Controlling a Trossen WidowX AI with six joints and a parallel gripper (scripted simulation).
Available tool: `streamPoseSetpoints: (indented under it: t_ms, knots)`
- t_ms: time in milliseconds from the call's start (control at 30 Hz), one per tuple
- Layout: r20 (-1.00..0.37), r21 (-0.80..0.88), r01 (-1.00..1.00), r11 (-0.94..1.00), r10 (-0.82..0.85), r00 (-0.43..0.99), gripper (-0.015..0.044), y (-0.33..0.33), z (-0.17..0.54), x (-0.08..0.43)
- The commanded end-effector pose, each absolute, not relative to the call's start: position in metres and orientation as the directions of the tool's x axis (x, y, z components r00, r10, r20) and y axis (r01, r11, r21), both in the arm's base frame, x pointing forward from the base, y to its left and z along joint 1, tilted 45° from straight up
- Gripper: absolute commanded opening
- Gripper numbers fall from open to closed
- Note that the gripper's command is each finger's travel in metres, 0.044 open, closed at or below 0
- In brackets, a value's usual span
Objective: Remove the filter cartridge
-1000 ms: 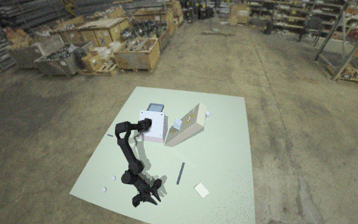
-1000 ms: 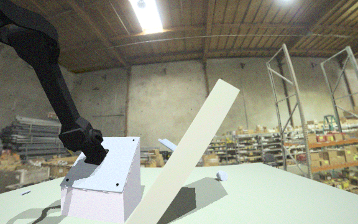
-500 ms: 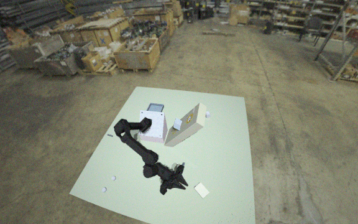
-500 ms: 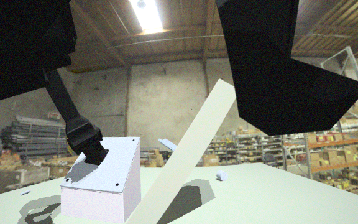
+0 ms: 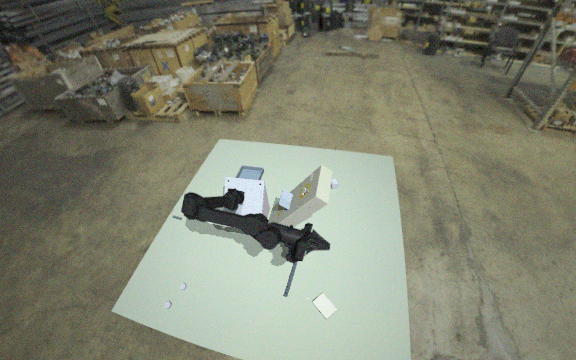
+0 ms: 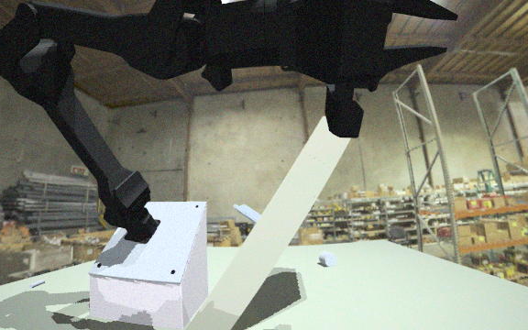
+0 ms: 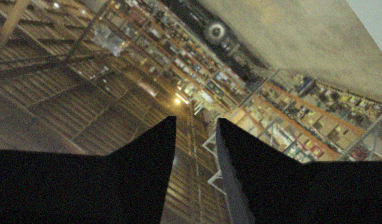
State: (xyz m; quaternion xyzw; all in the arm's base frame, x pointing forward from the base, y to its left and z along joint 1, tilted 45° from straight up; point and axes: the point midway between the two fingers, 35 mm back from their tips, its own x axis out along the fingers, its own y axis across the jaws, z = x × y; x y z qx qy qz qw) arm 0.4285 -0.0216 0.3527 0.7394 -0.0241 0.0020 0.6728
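Note:
A tan slab (image 5: 320,192) (image 6: 282,197) leans upright to the right of the white box. It looks like the service panel, and the exterior camera sees it edge-on. A small round yellow-and-dark feature (image 5: 305,190) shows on its face; whether it is the cartridge, and its slots, cannot be made out. A blue-grey tray (image 5: 251,167) lies behind the white box, partly hidden; the visible part shows no cartridge. My gripper (image 5: 327,245) (image 6: 451,33) (image 7: 196,125) is raised in front of the slab, fingers partly open with nothing between them. The wrist view shows no panel.
My arm's base sits on the sloped white box (image 5: 255,192) (image 6: 168,249). A pale blue plate (image 5: 285,200) sticks out beside the slab. A dark bar (image 5: 290,280) and white tile (image 5: 324,305) lie in front. Small white cylinders (image 5: 183,286) (image 5: 334,184) (image 6: 327,259) lie around.

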Motion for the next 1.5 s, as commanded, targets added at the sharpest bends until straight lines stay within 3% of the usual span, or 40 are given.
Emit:
streamPoseSetpoints:
  t_ms: [0,267,500,667,867,967,1067,1467]
  knots:
    - [-0.059,0.998,0.059,0.039,0.004,0.998,0.0104,0.030,0.331,0.423]
    - [-0.235,0.909,0.205,0.362,0.041,0.971,0.0104,0.110,0.286,0.393]
    - [-0.348,0.673,0.264,0.690,-0.019,0.937,0.0104,0.147,0.251,0.358]
    - [-0.372,0.540,0.278,0.794,-0.071,0.926,0.0104,0.154,0.238,0.345]
    - [-0.446,0.056,0.269,0.961,-0.217,0.868,0.0104,0.159,0.169,0.295]
    - [-0.421,-0.232,0.207,0.950,-0.290,0.859,0.0104,0.153,0.144,0.267]
    - [-0.381,-0.417,0.154,0.896,-0.326,0.865,0.0104,0.148,0.132,0.250]
    - [-0.377,-0.430,0.150,0.890,-0.328,0.866,0.0104,0.148,0.132,0.249]
